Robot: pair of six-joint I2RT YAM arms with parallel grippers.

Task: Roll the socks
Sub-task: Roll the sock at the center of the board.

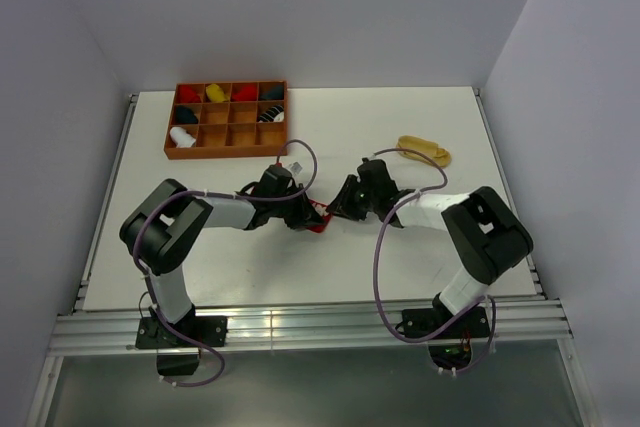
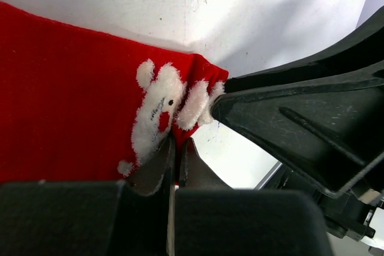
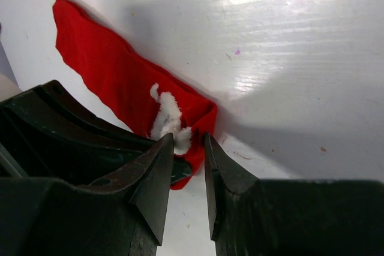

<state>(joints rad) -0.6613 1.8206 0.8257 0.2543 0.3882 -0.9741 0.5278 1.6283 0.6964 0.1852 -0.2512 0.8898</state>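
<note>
The table [image 1: 400,257] is the big white floor for this job, and its flat top lets a sock lie smooth. The tray [image 1: 225,154] sits at the far left corner, well away from the arms, so it is not in the way. Small bundles [image 1: 182,135] lie in some of its boxes.

The red sock [image 2: 72,88] lies flat in the middle of the table, between the two grippers. I think it is the one being rolled now. The yellow sock [image 1: 424,150] waits at the far right, apart from everything.

The left gripper [image 2: 177,145] is squeezed tight on the red sock's edge, next to the fluffy white patch, likely to pin it down. The right gripper [image 3: 184,142] has a small gap. Its tips sit on each side of the fluffy end and are not clamped yet. The grippers nearly touch, so they may bump.
</note>
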